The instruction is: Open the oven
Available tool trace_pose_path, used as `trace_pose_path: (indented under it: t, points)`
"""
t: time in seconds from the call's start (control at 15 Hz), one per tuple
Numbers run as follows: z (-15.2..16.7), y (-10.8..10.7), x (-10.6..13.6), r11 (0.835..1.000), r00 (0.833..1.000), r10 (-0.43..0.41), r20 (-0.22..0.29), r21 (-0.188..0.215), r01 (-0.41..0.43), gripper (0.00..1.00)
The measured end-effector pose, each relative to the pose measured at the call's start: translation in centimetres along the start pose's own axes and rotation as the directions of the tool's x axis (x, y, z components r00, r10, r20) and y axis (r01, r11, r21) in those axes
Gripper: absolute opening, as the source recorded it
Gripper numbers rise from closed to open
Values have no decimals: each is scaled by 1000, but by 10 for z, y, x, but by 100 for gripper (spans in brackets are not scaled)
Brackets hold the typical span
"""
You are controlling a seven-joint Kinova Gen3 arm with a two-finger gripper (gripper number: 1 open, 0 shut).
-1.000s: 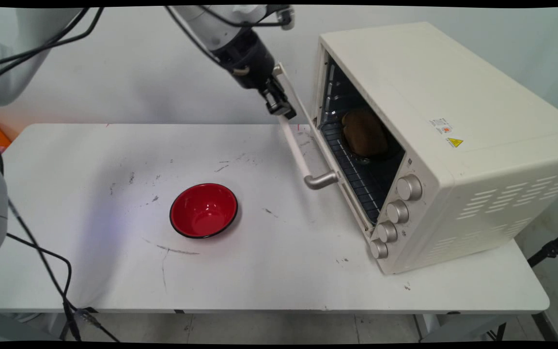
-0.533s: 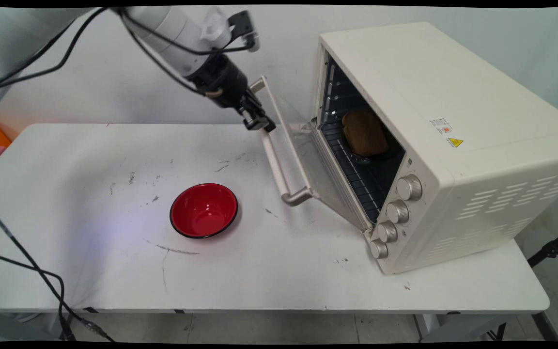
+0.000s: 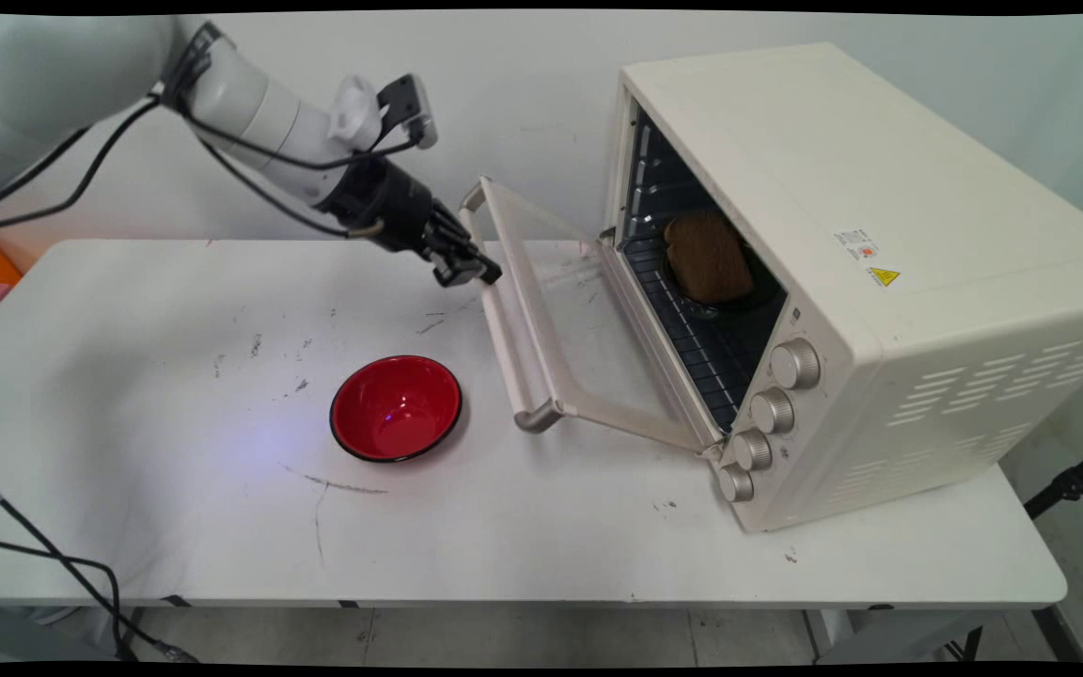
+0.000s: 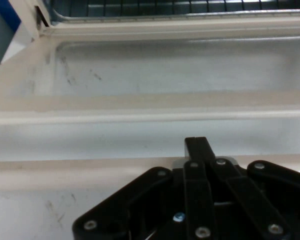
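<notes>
My black gripper (image 3: 472, 273) is shut, and its tip rests against the upper end of the cream handle bar (image 3: 504, 338) of the oven door (image 3: 565, 324). The glass door hangs more than halfway open, slanting down toward the table. In the hand view the closed fingertips (image 4: 196, 145) lie against the handle bar (image 4: 90, 118), which runs across the picture, with the door glass (image 4: 165, 70) beyond it. Nothing is between the fingers. Inside the cream toaster oven (image 3: 880, 235) a brown loaf (image 3: 706, 256) lies on the wire rack (image 3: 692, 338).
A red bowl (image 3: 396, 407) with a black rim stands on the white table (image 3: 175, 527), left of the door's lower handle end. Several silver knobs (image 3: 793, 363) line the oven's front. Black cables (image 3: 53, 555) hang at the left edge.
The gripper has swung left and down with the handle, and the oven door has dropped from nearly upright to well open. The bowl and loaf have stayed put.
</notes>
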Motion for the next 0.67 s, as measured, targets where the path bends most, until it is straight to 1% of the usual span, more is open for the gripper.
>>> trace_pose_path:
  t: [0.27, 0.67]
  points:
    - [7, 3, -31, 999, 998, 26, -49, -38, -28, 0]
    - [14, 9, -68, 995, 994, 59, -90, -77, -66, 0]
